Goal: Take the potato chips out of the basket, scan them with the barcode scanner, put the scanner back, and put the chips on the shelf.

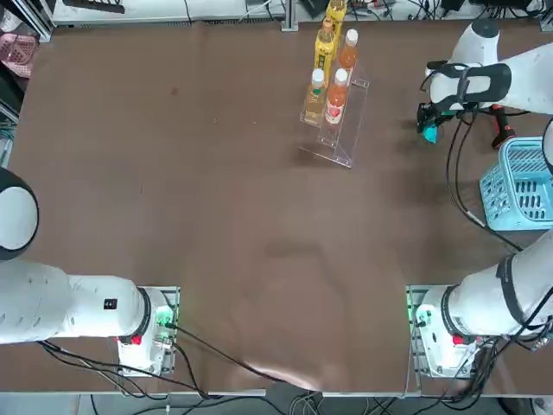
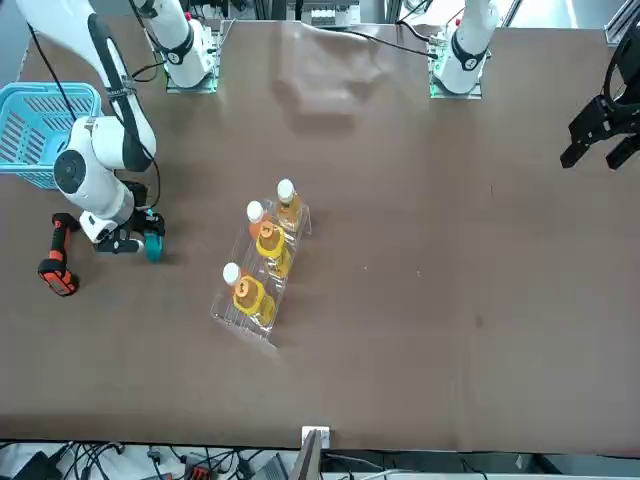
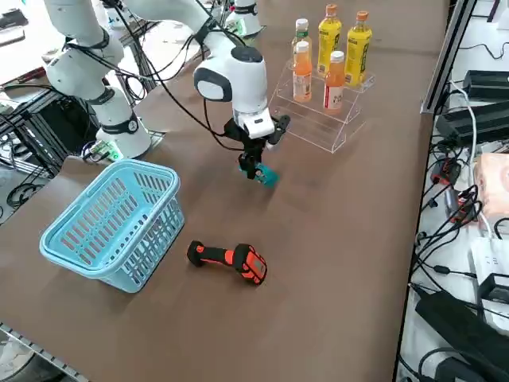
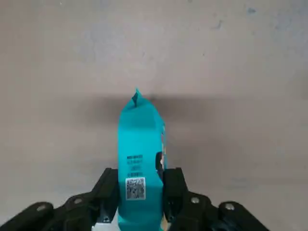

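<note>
Brown desk, mostly bare. Shelf [image 1: 335, 121] with five bottles [image 1: 336, 95] at the far edge. Right gripper [image 1: 429, 130] clamps the potato chips [image 3: 265, 176] above the desk, between shelf and basket [image 1: 522, 183]. Barcode scanner [image 3: 229, 260] lies flat beside the basket. Chips are out; whether they were scanned I cannot tell. Shelving remains. Open room between gripper and shelf.

Right gripper [image 3: 256, 169], clamped on potato chips [image 3: 266, 177], has bare table [image 3: 334, 223] around it. Shelf [image 3: 318, 119] rows hold bottles [image 3: 336, 79]; front step free. Barcode scanner [image 3: 229, 259], basket [image 3: 111, 219] nearby.
</note>
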`<action>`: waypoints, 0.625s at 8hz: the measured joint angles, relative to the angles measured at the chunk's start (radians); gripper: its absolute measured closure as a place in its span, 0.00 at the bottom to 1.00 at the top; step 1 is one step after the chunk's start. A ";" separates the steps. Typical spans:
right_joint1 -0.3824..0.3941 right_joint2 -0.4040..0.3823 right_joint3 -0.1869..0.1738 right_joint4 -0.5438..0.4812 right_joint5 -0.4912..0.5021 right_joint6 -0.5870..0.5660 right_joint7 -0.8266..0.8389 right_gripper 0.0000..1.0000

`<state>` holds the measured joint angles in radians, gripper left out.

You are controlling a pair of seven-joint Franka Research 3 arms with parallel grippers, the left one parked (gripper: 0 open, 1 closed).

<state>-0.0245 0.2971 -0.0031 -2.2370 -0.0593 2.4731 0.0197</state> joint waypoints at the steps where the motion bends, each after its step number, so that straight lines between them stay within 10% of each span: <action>1: 0.000 0.007 -0.001 -0.008 0.000 0.000 0.007 0.52; 5: 0.001 0.023 -0.001 -0.032 0.001 0.000 0.058 0.48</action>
<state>-0.0239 0.3204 -0.0037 -2.2688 -0.0584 2.4728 0.0778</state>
